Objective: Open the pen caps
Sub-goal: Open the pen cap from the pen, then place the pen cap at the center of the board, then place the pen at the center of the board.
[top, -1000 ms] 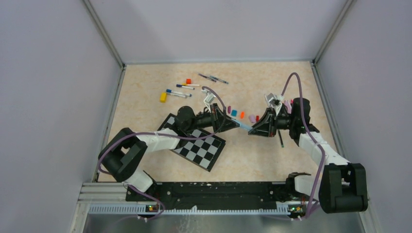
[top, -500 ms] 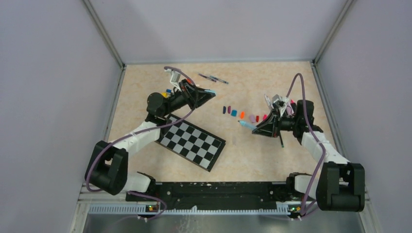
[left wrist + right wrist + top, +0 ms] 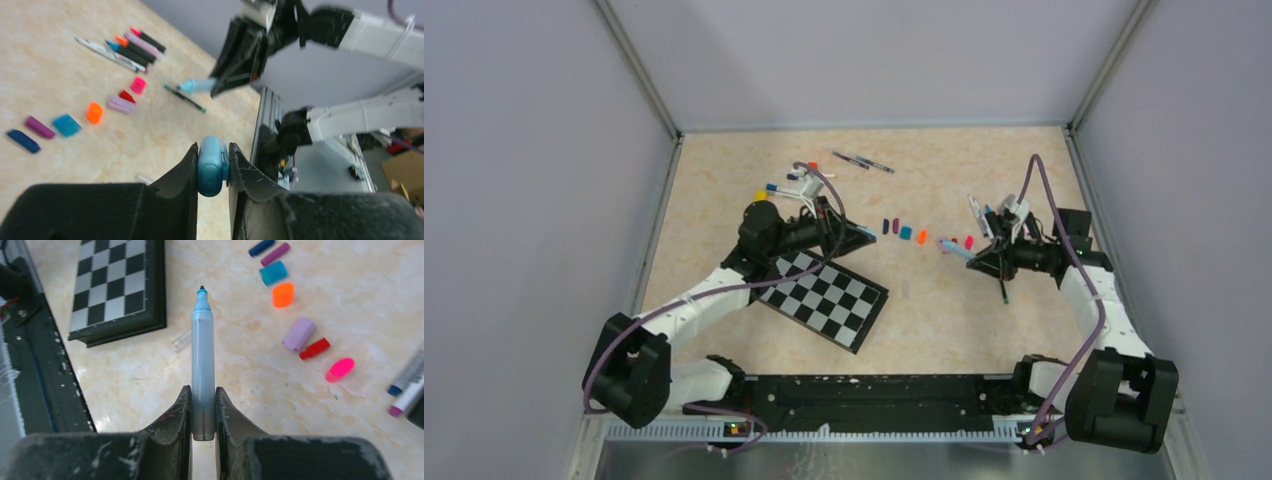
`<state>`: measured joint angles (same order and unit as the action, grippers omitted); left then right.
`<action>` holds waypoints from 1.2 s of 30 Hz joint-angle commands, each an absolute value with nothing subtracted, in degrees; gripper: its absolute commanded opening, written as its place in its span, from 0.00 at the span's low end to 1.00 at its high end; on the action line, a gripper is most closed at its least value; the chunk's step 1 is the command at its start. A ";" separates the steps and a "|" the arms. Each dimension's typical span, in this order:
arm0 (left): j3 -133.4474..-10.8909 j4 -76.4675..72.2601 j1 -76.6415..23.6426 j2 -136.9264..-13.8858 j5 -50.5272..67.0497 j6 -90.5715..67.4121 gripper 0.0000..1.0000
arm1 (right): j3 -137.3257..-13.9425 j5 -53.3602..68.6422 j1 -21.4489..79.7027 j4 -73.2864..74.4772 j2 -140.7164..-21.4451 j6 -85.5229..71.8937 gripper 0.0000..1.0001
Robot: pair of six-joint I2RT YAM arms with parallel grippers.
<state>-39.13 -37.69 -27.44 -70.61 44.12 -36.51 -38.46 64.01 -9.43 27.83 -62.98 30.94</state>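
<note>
My left gripper (image 3: 213,161) is shut on a teal-blue pen cap (image 3: 212,170) and holds it above the table, left of the cap row; in the top view the gripper (image 3: 864,233) is just behind the chessboard's far edge. My right gripper (image 3: 202,407) is shut on an uncapped light-blue marker (image 3: 202,360), tip pointing left. In the top view it (image 3: 974,258) sits right of the row. Loose caps lie in a row: navy (image 3: 261,247), purple (image 3: 274,253), teal (image 3: 273,272), orange (image 3: 283,294), lilac (image 3: 298,333), red (image 3: 314,348), pink (image 3: 340,367).
A chessboard (image 3: 824,300) lies left of centre. Pens lie at the back (image 3: 862,161) and back left (image 3: 789,185), beside a yellow block (image 3: 761,197) and an orange-red cube (image 3: 812,167). A thin dark pen (image 3: 1003,290) lies under the right arm. Several uncapped markers (image 3: 135,45) lie near the right gripper.
The left gripper pulled the cap off the marker, swung to the back left, then came back toward the cap row. The right gripper drew right with the bare marker.
</note>
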 commanded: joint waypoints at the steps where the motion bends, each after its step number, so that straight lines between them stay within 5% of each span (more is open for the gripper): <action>1: -40.73 -25.68 -35.55 -71.27 41.49 -27.99 0.04 | -43.20 54.28 -11.24 37.44 -62.34 38.12 0.00; 12: -55.35 -5.84 -52.88 -90.82 22.73 -18.54 0.08 | -46.25 39.05 -18.01 39.04 -65.79 35.81 0.00; 24: -68.23 7.80 -55.72 -105.92 14.33 -15.42 0.10 | -38.85 26.88 -22.73 29.11 -65.93 26.99 0.00; 36: -71.71 8.93 -55.70 -110.51 15.05 -14.09 0.14 | -39.20 29.00 -23.29 27.73 -74.37 24.84 0.03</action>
